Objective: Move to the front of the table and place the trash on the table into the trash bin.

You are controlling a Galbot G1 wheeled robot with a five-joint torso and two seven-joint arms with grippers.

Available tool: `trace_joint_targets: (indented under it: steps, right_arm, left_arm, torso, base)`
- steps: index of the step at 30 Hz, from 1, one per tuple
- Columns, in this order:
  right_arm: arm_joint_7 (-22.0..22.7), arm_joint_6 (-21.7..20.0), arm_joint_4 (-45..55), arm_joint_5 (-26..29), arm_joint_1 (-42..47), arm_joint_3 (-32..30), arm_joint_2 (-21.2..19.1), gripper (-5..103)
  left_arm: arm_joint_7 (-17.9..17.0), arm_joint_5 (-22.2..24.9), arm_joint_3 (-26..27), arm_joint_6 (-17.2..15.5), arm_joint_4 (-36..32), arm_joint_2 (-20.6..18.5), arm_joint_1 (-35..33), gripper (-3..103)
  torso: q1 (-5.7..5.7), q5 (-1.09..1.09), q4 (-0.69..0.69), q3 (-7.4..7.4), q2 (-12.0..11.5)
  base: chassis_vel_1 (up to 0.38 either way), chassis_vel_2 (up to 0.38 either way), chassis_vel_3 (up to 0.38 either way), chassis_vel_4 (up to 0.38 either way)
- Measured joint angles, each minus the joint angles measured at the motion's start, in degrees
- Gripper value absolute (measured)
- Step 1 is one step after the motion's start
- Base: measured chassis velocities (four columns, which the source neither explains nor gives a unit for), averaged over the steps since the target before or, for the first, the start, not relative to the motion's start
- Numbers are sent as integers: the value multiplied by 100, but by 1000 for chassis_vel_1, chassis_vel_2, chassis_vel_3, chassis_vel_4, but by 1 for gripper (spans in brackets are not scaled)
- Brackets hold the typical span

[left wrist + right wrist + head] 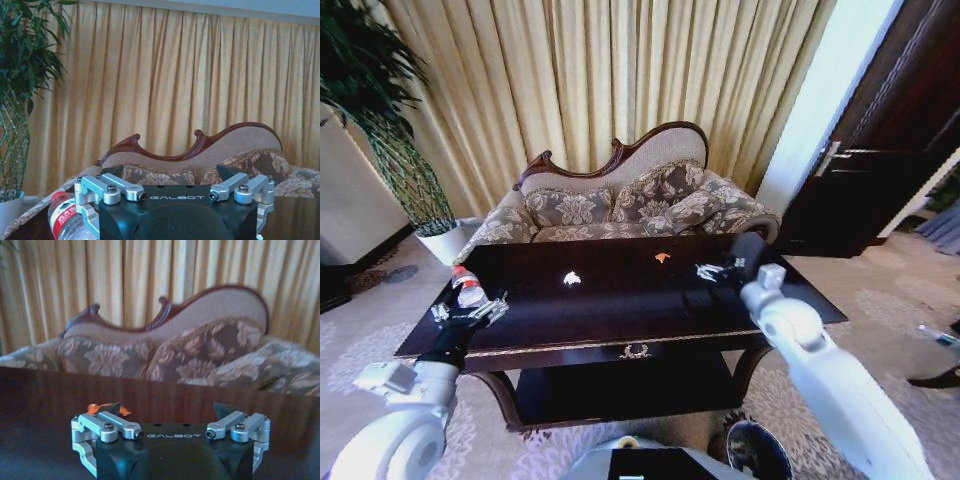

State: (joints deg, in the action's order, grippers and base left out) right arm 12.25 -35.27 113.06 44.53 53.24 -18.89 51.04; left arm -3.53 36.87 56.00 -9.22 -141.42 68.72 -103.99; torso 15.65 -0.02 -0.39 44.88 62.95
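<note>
Now I hold both grippers low over the table (620,330), jaws wide and holding nothing: the left gripper (470,312) just beside the bottle (468,290) at the left end, the right gripper (720,270) near the orange piece (662,257), white paper (572,279) lying between, so each arm suits its nearest trash.

"GALBOT" stands on the left hand (176,200) and right hand (166,436).
</note>
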Motion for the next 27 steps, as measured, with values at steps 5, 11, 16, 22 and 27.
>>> trace_joint_targets:
  steps: [5, 11, 16, 22, 27]
  right_arm:
    - [647, -455, -213, 737, -872, 674, 149, 100]
    - [911, -537, -530, 958, -1441, 1169, 394, 100]
    - [1014, -625, -834, 985, -1675, 1394, 634, 100]
    - [1042, -682, -1110, 966, -1741, 1549, 794, 100]
    - [1057, -682, -1211, 891, -1745, 1610, 869, 100]
  left_arm:
    - [-4, 3, 86, 3, -15, 31, -36, 100]
    - [-8, -14, 87, 3, -19, 98, -52, 100]
    - [-8, -52, 71, 8, -13, 133, -57, 100]
    - [-5, -77, 55, 18, 6, 148, -52, 100]
    - [4, -89, 116, 58, 31, 189, -86, 100]
  torso:
    - [0, 1, 1, 0, 0]
    - [0, 0, -1, 0, -1]
    - [0, 2, -2, 0, 0]
    - [0, 1, -1, 0, 0]
    - [0, 2, -2, 0, 0]
  base:
    - [0, 0, 0, 0]
    - [0, 0, 0, 0]
    - [0, 0, 0, 0]
    - [0, 0, 0, 0]
    - [0, 0, 0, 0]
